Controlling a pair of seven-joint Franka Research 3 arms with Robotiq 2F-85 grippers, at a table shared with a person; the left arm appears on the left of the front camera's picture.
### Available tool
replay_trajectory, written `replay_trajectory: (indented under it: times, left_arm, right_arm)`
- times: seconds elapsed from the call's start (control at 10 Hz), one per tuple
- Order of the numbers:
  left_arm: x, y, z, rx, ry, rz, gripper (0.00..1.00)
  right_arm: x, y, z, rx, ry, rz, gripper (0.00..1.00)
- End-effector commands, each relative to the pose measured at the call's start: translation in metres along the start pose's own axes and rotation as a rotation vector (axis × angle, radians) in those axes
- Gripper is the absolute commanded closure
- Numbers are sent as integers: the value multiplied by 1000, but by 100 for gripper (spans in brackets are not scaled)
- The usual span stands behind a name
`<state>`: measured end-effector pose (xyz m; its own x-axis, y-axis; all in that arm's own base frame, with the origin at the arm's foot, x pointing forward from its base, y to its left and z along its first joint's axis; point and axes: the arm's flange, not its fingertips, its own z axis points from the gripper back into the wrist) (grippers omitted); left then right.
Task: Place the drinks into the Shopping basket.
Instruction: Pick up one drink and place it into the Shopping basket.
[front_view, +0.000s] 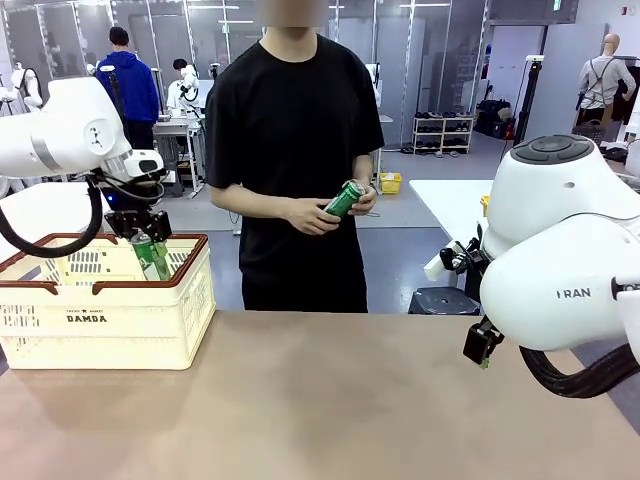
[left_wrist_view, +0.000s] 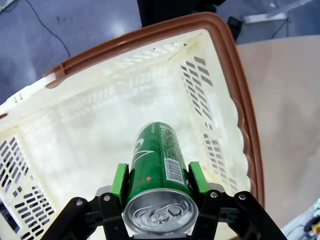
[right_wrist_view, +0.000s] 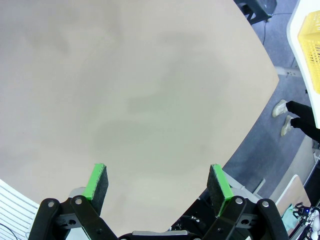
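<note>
Left wrist view: the left gripper (left_wrist_view: 158, 179) clamps a green can (left_wrist_view: 155, 145) in the mouth of the Shopping basket (left_wrist_view: 125, 75). The right gripper (right_wrist_view: 158, 172) hangs wide open over the table (right_wrist_view: 125, 75). Across it, a person's hand (front_view: 312, 217) holds a second green can (front_view: 344, 199)

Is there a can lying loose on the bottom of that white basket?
No, the floor of the Shopping basket is bare; the green can over it is clamped in the left pincer.

Shopping basket (front_view: 120, 340), left end past the picture's edge
</note>
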<state>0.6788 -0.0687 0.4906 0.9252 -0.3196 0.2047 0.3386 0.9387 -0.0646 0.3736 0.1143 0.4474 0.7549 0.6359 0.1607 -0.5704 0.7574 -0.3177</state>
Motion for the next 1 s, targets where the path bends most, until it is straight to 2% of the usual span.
replay_trajectory:
  times: [0.0,0.9]
  left_arm:
    - [-5,-4,-12,-6,-24,22,42]
    - [-27,-7,-86,-28,66,80,42]
  right_arm:
    - [-1,-1,0,2,0,6,0]
    - [-1,-1,0,2,0,6,0]
